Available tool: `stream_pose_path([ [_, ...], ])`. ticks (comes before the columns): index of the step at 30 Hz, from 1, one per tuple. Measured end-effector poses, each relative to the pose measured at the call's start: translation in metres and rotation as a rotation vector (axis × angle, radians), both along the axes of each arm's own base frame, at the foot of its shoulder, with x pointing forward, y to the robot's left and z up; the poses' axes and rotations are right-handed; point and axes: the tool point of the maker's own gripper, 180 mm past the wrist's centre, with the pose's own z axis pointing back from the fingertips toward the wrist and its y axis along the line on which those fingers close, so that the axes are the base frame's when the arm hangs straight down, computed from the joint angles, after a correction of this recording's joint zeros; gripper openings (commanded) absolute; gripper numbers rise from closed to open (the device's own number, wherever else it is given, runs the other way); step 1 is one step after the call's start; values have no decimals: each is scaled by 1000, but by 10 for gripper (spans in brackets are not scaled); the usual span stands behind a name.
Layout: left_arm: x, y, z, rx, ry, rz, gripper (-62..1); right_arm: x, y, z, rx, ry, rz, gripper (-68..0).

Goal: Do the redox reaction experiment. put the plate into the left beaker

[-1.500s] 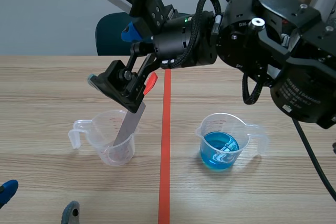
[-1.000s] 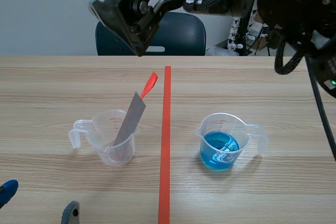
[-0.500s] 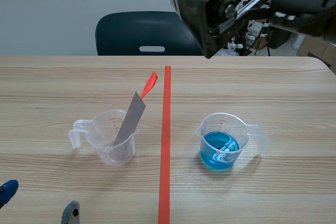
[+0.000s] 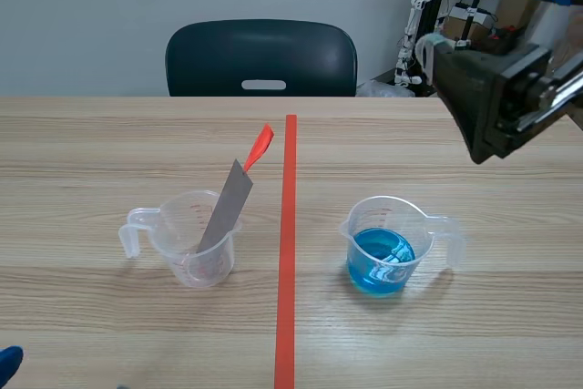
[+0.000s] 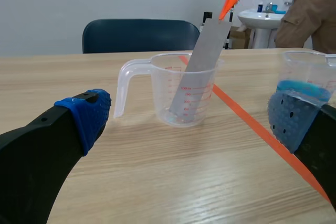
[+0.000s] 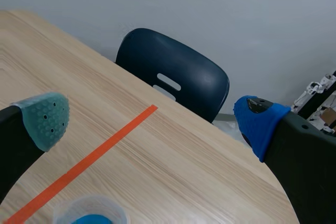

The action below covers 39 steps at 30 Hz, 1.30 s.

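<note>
- Since 1.5 s ago the right claw point(image 6: 152, 121) has lifted and swung off to the robot's right. It now hangs high, well apart from the plate.
- Its 2 fingers stand wide with nothing between them. The rim of the blue-filled beaker point(image 6: 90, 211) lies under it, and the dark chair point(image 6: 173, 85) is ahead of it.
- Left claw point(image 5: 189, 120) has drawn back a little and sits low over the table point(image 5: 157, 182), its 2 fingers spread wide and holding nothing.
- Straight ahead of the left claw stands the left beaker point(image 5: 157, 77), apart from both fingers.
- Inside that beaker the grey plate stands tilted, lower end down in the cup, leaning on the rim, with its orange tag point(image 4: 260, 145) sticking up.
- Beyond the left claw's right-hand finger sits the blue-filled beaker.
</note>
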Motion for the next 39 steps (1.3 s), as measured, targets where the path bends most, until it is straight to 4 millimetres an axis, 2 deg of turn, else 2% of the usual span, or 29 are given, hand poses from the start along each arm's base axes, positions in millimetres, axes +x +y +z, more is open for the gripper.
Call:
stream_pose_path([
  [10, -3, 0, -1, 0, 10, 0, 14, -25, -17, -21, -63, 57, -14, 4],
  [18, 1, 0, 1, 14, -8, 4, 14, -55, -7, -14, -48, 58, 67, 4],
  [29, 2, 0, 1, 46, -19, 13, 14, -71, -7, 5, -108, 38, 78, 4],
  [39, 2, 0, 1, 45, -19, 13, 14, -89, -14, -21, -143, 168, 61, 4],
])
